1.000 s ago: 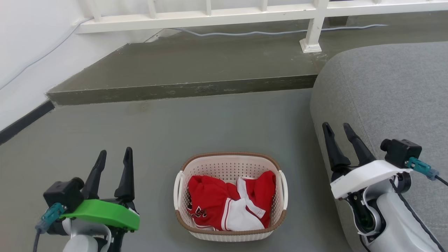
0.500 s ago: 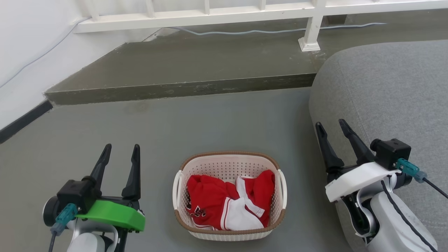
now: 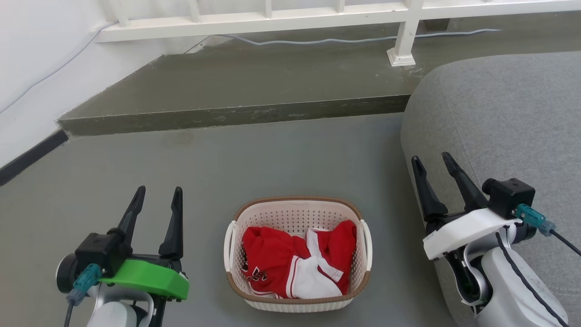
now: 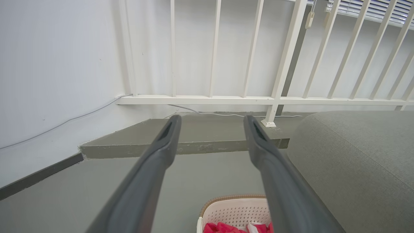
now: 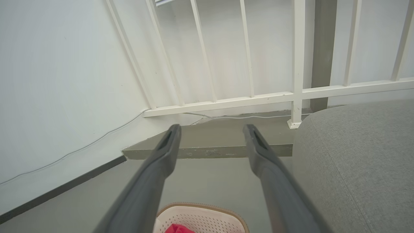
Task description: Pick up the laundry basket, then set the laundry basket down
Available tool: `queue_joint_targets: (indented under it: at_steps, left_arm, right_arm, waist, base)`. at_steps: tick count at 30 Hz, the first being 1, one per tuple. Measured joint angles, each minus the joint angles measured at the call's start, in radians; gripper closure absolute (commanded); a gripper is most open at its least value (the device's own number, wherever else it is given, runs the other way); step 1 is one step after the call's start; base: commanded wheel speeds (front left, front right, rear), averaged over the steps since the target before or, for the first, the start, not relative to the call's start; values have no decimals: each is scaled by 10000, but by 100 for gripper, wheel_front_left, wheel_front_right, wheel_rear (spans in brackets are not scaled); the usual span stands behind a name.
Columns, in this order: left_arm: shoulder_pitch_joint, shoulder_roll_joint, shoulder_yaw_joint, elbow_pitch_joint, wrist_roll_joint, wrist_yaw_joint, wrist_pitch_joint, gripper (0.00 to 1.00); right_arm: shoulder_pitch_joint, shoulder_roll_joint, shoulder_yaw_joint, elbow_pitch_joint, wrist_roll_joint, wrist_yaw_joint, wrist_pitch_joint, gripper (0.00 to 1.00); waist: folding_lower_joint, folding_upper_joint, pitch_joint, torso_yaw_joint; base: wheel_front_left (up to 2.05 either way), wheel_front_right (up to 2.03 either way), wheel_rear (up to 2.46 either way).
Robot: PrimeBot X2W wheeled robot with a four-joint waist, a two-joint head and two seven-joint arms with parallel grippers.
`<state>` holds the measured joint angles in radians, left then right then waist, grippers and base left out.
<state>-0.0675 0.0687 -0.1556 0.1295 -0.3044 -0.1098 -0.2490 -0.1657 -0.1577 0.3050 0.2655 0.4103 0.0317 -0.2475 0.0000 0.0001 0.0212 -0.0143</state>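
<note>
The left tool [image 3: 158, 190] hovers at the lower left of the head view with its two dark fingers spread wide and nothing between them. Its fingers point up and away from the robot, above a green cover [image 3: 145, 277] on the wrist. The right tool [image 3: 430, 158] is at the lower right, also wide open and empty. Its fingers lean slightly to the left above a white cover [image 3: 463, 229], and they stand in front of the edge of a grey sofa [image 3: 499, 113].

The laundry basket [image 3: 297, 217] sits on the grey floor [image 3: 227, 168] between the two tools, well apart from both and a little closer to the left one. It is upright, with its brown rim level and a white handle on each short side. Red and white clothes [image 3: 295, 263] lie crumpled inside it, filling the near half and staying below the rim. Neither tool touches the basket or its handles.

In the left wrist view the far end of the basket [image 4: 233, 210] shows at the bottom edge, just beside the inner side of the right-hand finger. In the right wrist view its rim [image 5: 200, 218] shows low between the two fingers.

Beyond the basket the floor meets a low raised step [image 3: 254, 86]. A white railing [image 3: 272, 20] runs along the back of the step, and a pale cable [image 3: 340, 42] lies along the foot of the railing. A white wall [image 3: 41, 54] with a dark skirting strip [image 3: 32, 156] closes the left side.
</note>
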Motion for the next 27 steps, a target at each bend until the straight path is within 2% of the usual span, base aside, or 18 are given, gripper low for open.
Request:
queue_joint_targets:
  at_steps: [13,27]
  left_arm:
    - [0,-59,165,-61,29,-38,0,0]
    - [-507,-111,382,-92,27,-48,-31,0]
  right_arm:
    - [1,155,-115,38,-71,0,-44,0]
    - [-402,301,-334,-6,-90,2,-44,0]
  waist:
    - [0,0,256,-79]
    - [0,0,1677,-374]
  base:
    - [0,0,0]
    - [0,0,0]
